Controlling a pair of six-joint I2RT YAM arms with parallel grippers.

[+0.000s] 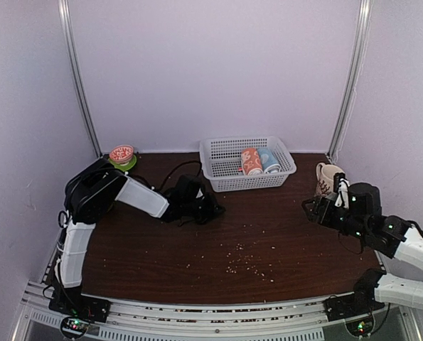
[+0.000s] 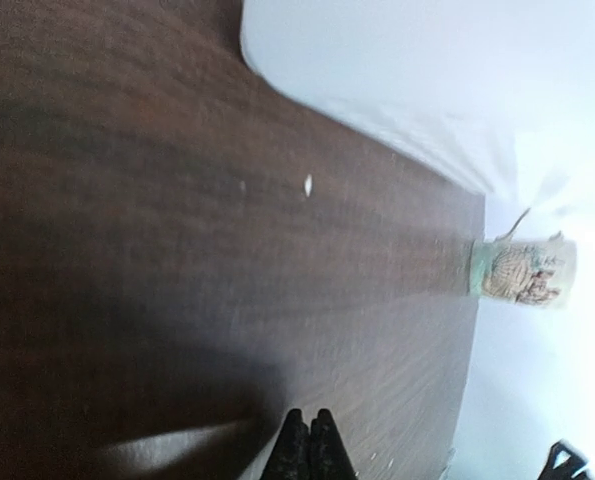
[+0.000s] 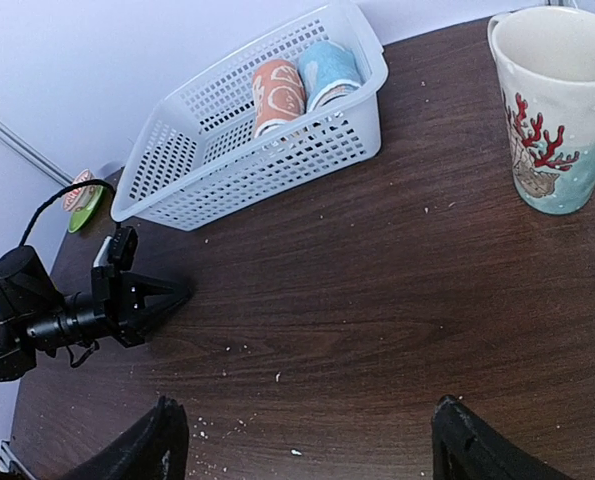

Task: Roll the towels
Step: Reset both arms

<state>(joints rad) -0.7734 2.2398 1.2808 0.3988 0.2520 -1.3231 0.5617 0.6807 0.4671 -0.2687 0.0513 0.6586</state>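
Both towels lie rolled up side by side in the white basket (image 1: 218,153) at the back of the table: the orange-red one (image 1: 251,161) (image 3: 278,92) on the left, the light blue one (image 1: 269,160) (image 3: 327,70) on the right. My left gripper (image 1: 218,209) (image 2: 309,415) is shut with nothing in it, low over the bare wood in front of the basket's left end. My right gripper (image 1: 309,207) (image 3: 312,425) stands open and empty above the table at the right, facing the basket (image 3: 227,170).
A coral-patterned mug (image 1: 328,179) (image 3: 552,110) (image 2: 522,272) stands at the back right, close to my right gripper. A small patterned bowl on a green dish (image 1: 122,155) sits at the back left. Pale crumbs (image 1: 243,259) dot the wood near the front.
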